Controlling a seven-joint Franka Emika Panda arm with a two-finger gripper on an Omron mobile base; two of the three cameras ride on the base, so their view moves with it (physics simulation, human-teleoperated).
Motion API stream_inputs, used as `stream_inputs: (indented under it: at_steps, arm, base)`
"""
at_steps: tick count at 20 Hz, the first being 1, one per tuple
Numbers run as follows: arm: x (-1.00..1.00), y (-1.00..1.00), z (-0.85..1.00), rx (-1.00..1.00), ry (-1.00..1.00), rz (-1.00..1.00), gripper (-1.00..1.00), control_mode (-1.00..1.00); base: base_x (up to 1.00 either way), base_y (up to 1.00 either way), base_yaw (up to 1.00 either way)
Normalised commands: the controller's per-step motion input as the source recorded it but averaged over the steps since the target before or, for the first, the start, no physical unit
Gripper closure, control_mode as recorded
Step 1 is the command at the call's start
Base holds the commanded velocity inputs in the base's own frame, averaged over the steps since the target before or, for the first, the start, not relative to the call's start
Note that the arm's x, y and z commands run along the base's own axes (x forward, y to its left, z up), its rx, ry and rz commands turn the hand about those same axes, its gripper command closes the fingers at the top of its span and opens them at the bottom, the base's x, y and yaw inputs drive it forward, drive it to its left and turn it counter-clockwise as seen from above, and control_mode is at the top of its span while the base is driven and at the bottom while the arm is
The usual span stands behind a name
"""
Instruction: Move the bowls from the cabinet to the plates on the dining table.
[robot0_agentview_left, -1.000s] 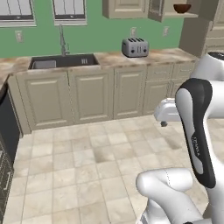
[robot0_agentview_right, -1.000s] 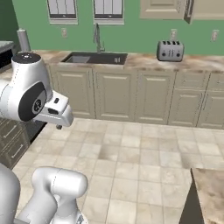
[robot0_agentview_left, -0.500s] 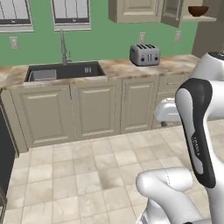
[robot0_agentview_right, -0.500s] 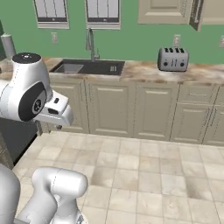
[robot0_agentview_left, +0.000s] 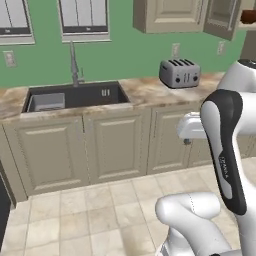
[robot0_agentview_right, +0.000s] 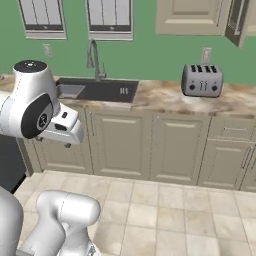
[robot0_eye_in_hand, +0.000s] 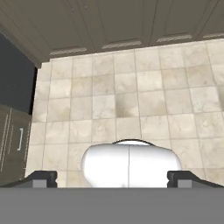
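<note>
Pretty clearly the approach stage, nothing picked up yet. From the left: a sink is set into the worktop, then a toaster, and up top right the cabinet is seen open with the reddish-brown bowl on its shelf. The gripper is pointed at the floor, tips spread wide, nothing held. Next, the arm probably needs raising toward that shelf.

Open tiled floor, base cabinets ahead
</note>
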Motion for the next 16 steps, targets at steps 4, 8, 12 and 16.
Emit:
stream_inputs:
  at_steps: [4, 8, 12, 16]
  arm:
    - [0.00, 0.00, 0.00, 0.00, 0.00, 0.00, -1.00, 1.00]
    - [0.00, 0.00, 0.00, 0.00, 0.00, 0.00, -1.00, 1.00]
    - [0.00, 0.00, 0.00, 0.00, 0.00, 0.00, -1.00, 1.00]
    - [0.00, 0.00, 0.00, 0.00, 0.00, 0.00, -1.00, 1.00]
  base:
    - [1.00, 0.00, 0.00]
    - [0.42, -0.32, -0.01]
    - [-0.07, -0.96, 0.00]
    - [-0.05, -1.00, 0.00]
